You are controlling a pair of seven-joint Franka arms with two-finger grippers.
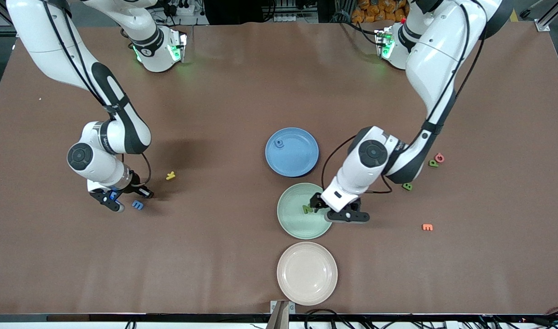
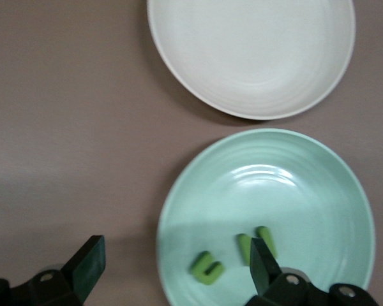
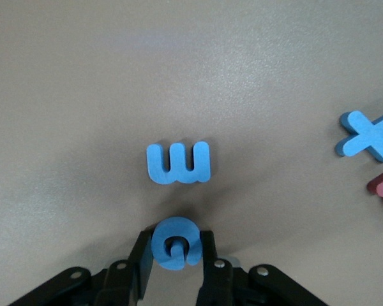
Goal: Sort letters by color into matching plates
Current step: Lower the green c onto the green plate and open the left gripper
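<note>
Right gripper, bent low near the right arm's table end, pinches blue letter G; left gripper spread over mint plate.

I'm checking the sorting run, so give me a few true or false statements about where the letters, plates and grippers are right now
1. The right gripper is shut on a blue letter. True.
2. The beige plate holds two letters. False: it holds none.
3. The left gripper is open over the green plate. True.
4. The blue plate lies nearest the front camera. False: the beige plate does.
5. Green letters lie in the green plate. True.
</note>
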